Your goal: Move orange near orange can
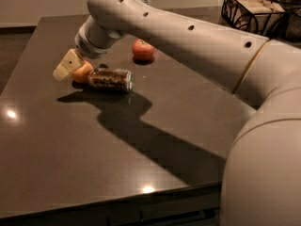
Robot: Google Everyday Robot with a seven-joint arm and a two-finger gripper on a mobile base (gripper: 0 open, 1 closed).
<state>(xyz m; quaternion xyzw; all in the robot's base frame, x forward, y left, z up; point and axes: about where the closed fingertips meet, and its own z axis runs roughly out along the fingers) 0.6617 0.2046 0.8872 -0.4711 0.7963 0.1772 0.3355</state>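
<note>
Your surface (141, 164) is dark; the wire basket (235, 13) at far right holds pale items (251, 1). The orange can (110, 79) lies on its side, and your hand (74, 70) is open beside the orange (84, 72), which touches the can's end.

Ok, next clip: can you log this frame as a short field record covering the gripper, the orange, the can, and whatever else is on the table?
gripper: low over the far-left part of the table, right against the orange
orange: between the gripper and the can's left end, close against both
orange can: lying on its side on the table
red apple: upright behind the can, apart from it
wire basket: far right, beyond the arm
table: dark, glossy top
task state: orange sits next to the can
</note>
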